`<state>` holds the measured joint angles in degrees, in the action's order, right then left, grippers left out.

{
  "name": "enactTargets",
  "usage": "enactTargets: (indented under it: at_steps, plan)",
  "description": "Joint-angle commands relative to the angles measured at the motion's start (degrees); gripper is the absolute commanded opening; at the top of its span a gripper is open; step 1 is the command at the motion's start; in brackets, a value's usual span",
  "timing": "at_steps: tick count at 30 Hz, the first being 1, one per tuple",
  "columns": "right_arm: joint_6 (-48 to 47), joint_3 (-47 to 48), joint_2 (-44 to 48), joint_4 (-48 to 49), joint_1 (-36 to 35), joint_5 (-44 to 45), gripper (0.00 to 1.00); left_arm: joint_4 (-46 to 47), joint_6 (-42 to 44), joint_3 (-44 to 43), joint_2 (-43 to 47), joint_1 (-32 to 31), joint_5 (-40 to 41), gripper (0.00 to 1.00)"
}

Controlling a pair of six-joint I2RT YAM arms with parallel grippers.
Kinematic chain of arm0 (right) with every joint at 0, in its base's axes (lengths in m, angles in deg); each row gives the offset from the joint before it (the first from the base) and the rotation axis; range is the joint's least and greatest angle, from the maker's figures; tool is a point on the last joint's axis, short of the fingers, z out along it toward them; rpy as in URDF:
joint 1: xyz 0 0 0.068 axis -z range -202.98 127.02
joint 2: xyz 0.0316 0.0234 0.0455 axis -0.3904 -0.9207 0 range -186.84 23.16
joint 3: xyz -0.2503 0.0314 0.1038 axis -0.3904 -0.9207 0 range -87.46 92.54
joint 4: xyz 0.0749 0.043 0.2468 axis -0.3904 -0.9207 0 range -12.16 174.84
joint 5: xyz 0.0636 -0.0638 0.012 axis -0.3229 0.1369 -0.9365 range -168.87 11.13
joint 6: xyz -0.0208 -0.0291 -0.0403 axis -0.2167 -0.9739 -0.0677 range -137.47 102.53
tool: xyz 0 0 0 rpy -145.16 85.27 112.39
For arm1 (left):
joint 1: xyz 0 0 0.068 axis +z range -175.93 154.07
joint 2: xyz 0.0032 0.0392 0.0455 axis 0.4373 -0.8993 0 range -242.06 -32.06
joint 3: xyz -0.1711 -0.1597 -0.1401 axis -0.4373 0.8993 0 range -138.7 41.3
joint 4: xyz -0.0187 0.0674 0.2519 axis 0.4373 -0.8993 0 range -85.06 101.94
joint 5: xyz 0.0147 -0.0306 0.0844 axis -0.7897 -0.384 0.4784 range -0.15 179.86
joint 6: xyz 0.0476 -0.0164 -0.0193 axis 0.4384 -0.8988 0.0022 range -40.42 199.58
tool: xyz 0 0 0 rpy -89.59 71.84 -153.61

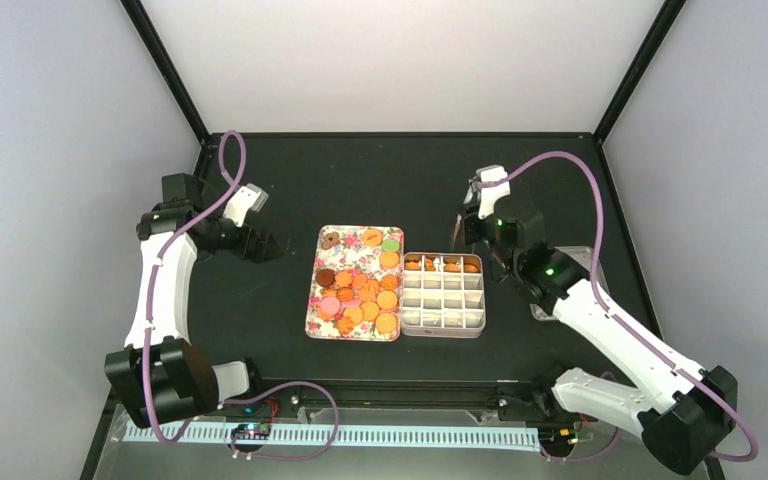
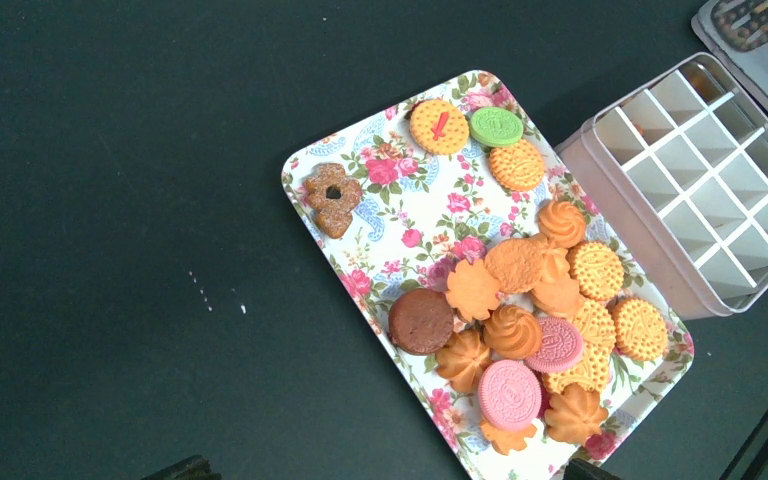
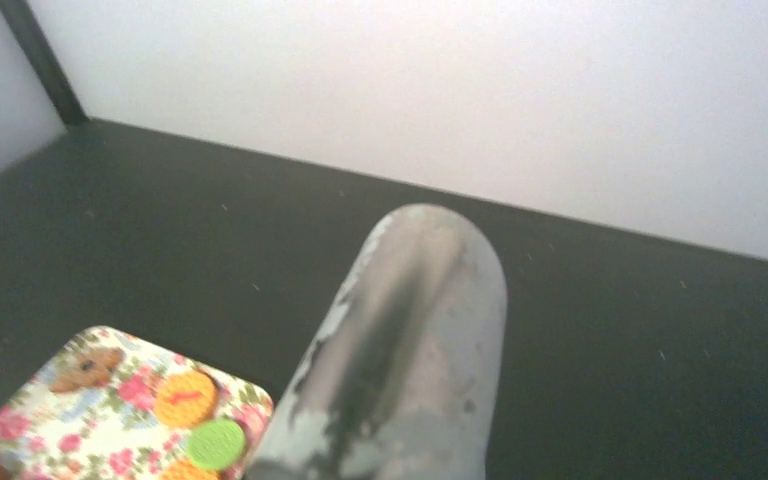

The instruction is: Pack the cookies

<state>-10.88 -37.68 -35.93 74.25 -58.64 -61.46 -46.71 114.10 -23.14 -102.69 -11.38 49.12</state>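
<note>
Filling right wrist view: metal tongs (image 3: 400, 350); overhead best shows boxed cookies (image 1: 430, 266).

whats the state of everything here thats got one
cookies: most loose on tray, few in box's far row
floral tray: lying flat, partly bare
divided box: open, only far row filled
metal tongs: held aloft in right pincer
left pincer: aloft, open, empty

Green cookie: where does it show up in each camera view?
Top external: green cookie at the floral tray's far right corner.
Left wrist: green cookie top centre.
Right wrist: green cookie bottom left, beside metal tongs.
Shared landmark: red-marked orange cookie beside it.
</note>
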Motion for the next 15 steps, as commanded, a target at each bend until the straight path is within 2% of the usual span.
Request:
enactTargets:
  at_steps: [1,5,15]
  plan:
    - [-1.8,5.6,-1.4,2.6,-2.4,-5.1,0.33,-0.3,0.3,-1.9,-0.5,0.2,-1.0,0.92]
    - [-2.6,10.0,-7.3,4.9,-8.9,-5.5,0.33,-0.6,-0.4,-1.8,-0.9,0.3,-0.1,0.92]
    - [-1.7,17.6,-26.6,13.7,-21.9,-15.3,0.33,-1.5,0.5,-0.7,0.7,0.6,2.7,0.93]
